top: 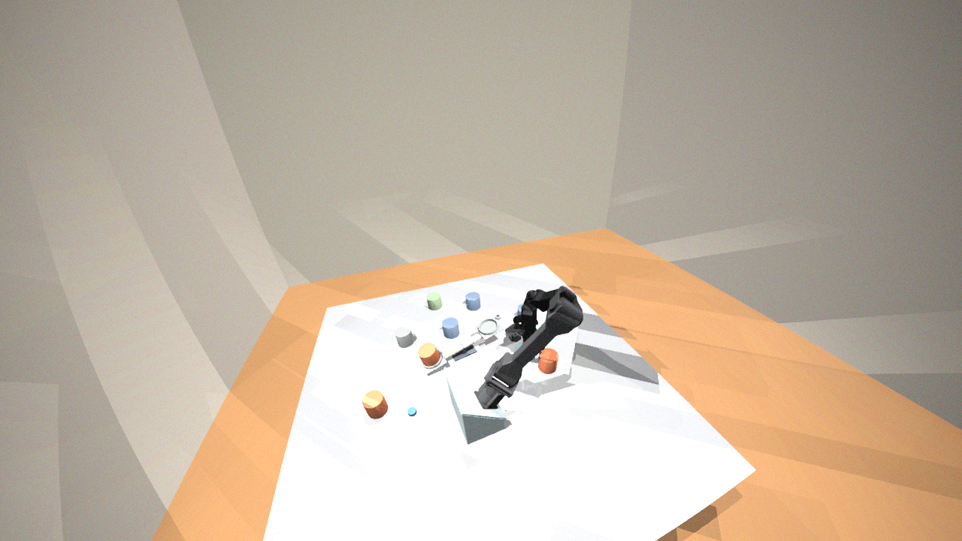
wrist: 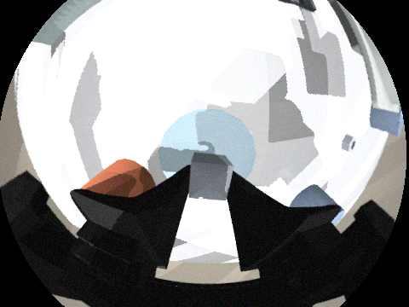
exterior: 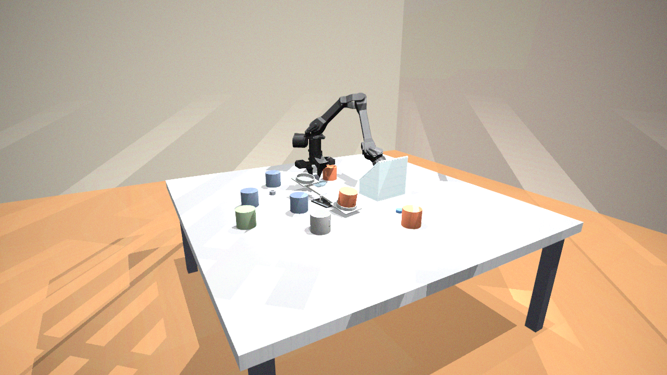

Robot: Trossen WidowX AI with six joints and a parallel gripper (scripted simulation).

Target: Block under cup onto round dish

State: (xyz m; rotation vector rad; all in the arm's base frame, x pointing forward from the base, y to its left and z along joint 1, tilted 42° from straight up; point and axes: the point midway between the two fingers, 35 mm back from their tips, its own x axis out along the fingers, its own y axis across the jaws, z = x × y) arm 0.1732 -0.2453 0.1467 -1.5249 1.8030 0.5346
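Over the dish (top: 518, 346) (exterior: 321, 184) (wrist: 227, 132), the hand (top: 521, 330) (exterior: 317, 176) (wrist: 208, 170) gripped the block (wrist: 209, 181). Uncovering was apparently done; placing, release and retreat remained.

Matte black segmented arm (top: 534, 353) (exterior: 363, 119), rounded joints, tapering black fingers

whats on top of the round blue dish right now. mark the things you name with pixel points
Nothing visibly rests on the blue dish (wrist: 230, 128); the grey block (wrist: 209, 181) is held in front of it in the wrist view, covering its lower middle.

White table (top: 578, 457) (exterior: 419, 251) (wrist: 141, 85), scattered cups, tilted balance (top: 462, 348) (exterior: 320, 199), pale blue dish (wrist: 226, 128)
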